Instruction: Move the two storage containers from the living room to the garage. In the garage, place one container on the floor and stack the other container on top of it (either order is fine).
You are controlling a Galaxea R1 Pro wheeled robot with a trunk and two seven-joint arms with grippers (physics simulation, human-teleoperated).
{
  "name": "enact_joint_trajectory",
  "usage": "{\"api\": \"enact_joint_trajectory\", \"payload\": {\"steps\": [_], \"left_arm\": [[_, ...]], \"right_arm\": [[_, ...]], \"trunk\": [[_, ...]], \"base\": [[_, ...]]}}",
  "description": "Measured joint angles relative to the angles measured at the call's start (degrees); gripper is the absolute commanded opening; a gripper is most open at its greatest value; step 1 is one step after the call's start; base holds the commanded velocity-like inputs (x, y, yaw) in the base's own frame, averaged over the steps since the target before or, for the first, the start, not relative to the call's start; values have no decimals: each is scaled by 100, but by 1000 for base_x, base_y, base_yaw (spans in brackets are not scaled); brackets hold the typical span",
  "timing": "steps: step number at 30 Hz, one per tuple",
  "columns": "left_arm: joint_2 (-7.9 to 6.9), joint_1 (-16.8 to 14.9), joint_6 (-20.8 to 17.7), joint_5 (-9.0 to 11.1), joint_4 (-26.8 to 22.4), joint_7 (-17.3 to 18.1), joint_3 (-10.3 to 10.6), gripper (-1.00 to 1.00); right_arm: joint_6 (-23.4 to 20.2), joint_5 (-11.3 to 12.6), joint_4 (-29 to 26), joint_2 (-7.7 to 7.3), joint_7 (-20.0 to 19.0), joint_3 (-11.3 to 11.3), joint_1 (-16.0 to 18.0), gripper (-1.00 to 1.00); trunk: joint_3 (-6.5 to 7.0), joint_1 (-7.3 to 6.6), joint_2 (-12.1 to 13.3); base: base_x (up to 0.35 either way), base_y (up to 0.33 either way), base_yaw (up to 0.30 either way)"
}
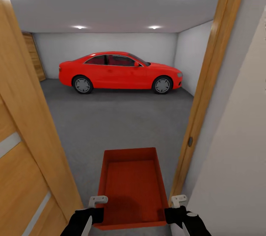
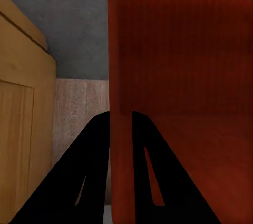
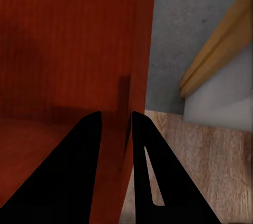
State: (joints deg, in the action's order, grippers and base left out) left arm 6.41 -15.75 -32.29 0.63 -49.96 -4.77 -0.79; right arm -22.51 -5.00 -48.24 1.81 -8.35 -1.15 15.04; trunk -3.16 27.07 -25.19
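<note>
I've got one storage container [image 1: 132, 188] low-centre in the head view, red-orange, open top, nothing inside, just the ribbed bottom showing. It's held off the ground btwn both arms, long axis pointing away from me toward the garage. Left gripper [image 1: 96, 215] sits at bottom left of frame, clamped on the container's left wall near the close corner; right gripper [image 1: 173, 214] at bottom right, clamped on the right wall. In the left wrist view the two black fingers [image 2: 92, 171] straddle the thin red wall [image 2: 118, 129], one finger inside, one outside; same in the right wrist view, fingers [image 3: 153, 176] pinching the wall edge [image 3: 138, 76]. Both forearms reach in from the bottom edge, roughly parallel, wrists level w/ the rim. I'm in a doorway: wood door [image 1: 22, 143] along the left side, door frame [image 1: 207, 80] at right, pale wall [image 1: 236, 147] beyond it. Wood planks [image 3: 211, 150] under the grippers, grey floor [image 1: 122, 121] starts just ahead. Red car [image 1: 120, 71] parked mid-frame at the far wall, ceiling lights up top.
</note>
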Motion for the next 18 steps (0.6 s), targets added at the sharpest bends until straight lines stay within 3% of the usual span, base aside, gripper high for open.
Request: {"api": "enact_joint_trajectory", "payload": {"steps": [13, 18], "left_arm": [[0, 0, 4, -1, -1, 0, 1, -100], [0, 0, 3, 0, -1, 1, 0, -100]], "right_arm": [[6, -1, 2, 0, -3, 2, 0, -100], [3, 0, 0, -1, -1, 0, 0, -100]], "trunk": [[0, 0, 0], [0, -3, -1]], "base": [[7, 0, -2], [244, 0, 0]]}}
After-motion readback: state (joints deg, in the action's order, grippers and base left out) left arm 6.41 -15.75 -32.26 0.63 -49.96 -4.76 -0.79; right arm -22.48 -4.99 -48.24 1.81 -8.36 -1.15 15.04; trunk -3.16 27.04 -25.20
